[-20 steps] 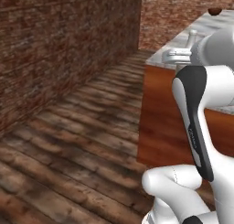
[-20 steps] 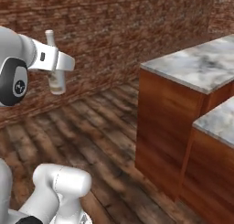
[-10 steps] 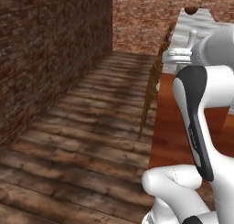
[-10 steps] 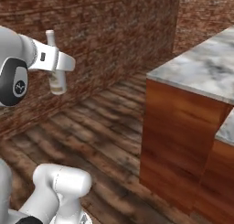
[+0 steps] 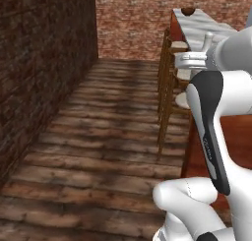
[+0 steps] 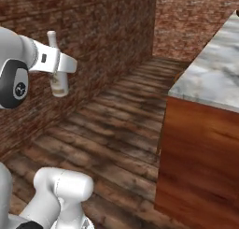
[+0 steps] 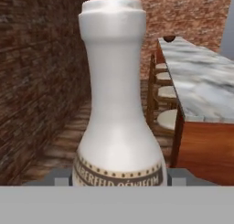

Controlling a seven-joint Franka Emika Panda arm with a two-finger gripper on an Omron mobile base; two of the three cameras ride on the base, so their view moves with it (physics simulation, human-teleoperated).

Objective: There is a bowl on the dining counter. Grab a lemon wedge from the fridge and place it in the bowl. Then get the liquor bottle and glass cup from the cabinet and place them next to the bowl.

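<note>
The tool [image 6: 59, 70] was clamped on the slim, whitish-clear liquor bottle [image 7: 118, 104], upright between its fingers. Ahead and to its right ran the long marble-topped counter [image 7: 196, 81], wooden stools [image 5: 173, 80] just beside it. At its far end sat the round dark wooden bowl [image 7: 169, 38]; the bottle's base could clip the counter edge or a stool if carried low.

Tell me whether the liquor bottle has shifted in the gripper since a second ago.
No. In the right base view the liquor bottle sits the same against the gripper; only the brick wall and dining counter slide, so the base moved.
</note>
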